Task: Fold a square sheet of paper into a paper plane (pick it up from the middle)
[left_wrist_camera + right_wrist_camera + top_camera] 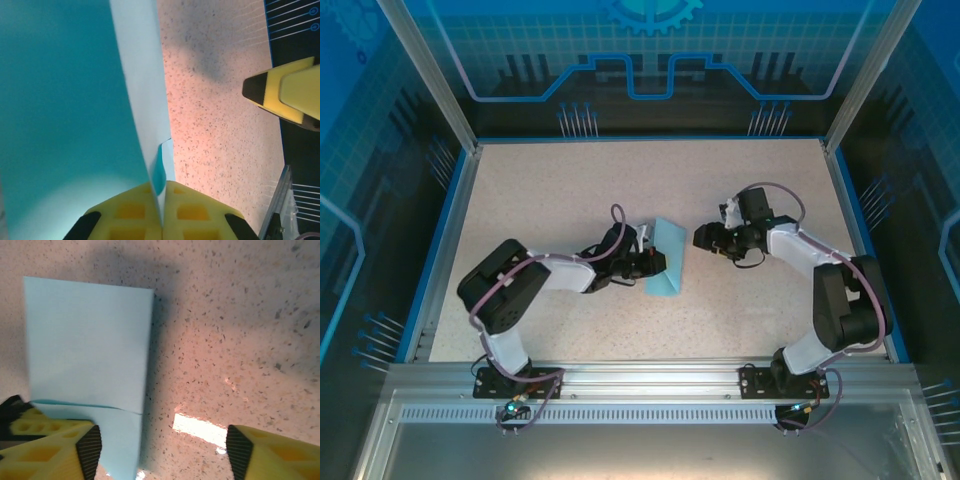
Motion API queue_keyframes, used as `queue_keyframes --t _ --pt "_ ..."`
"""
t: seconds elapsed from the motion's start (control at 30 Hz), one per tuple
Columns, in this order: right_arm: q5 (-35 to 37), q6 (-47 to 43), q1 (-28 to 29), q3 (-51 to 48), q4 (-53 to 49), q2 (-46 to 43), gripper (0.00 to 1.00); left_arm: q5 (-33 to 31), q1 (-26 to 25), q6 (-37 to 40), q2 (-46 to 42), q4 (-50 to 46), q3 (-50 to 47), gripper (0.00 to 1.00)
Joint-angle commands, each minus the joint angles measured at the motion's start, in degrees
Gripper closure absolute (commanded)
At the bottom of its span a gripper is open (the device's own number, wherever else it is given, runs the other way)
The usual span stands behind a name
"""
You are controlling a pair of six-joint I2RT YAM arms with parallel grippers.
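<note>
Light-blue folded paper (668,260), edge pinched by left fingers (127,214), right fingers (280,452) spread, open tabletop (570,190) around.

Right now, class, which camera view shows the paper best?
Right wrist: the paper appears large and sharp, with clear edges and crease. Top external shows it whole but small. Left wrist is too close: a pinched edge, no outline.

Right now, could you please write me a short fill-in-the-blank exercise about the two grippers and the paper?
1. The left gripper is ____ on the sheet of paper.
2. The right gripper is ____ and holds nothing.
3. The sheet's colour is light ____.
Missing words: shut; open; blue.
</note>
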Motion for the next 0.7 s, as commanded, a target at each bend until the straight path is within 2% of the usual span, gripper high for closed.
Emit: queue_keyframes --t 0.0,0.2,0.37,0.53,0.67 --pt "1.84 -0.34 -1.0 -1.06 1.14 -2.81 0.24 -4.8 -0.28 5.47 -7.21 -13.18 3.06 0.96" --pt "5.83 -1.95 -1.07 -3.19 1.95 -6.92 0.1 -15.08 -0.34 12.86 -15.85 -38.08 10.91 0.96" --pt "9.18 -2.62 -1.26 -3.88 1.49 -8.95 0.06 -26.0 -0.27 17.55 -19.08 -54.72 18.7 0.95" --pt "10.34 -2.42 -1.75 -4.39 1.51 -9.23 0.05 -36.93 -0.43 18.85 -15.41 -65.25 25.09 0.95" --pt "11.03 -2.42 -2.0 -4.64 1.27 -9.3 0.04 -45.56 -1.19 16.54 -8.06 -72.76 30.26 0.95"
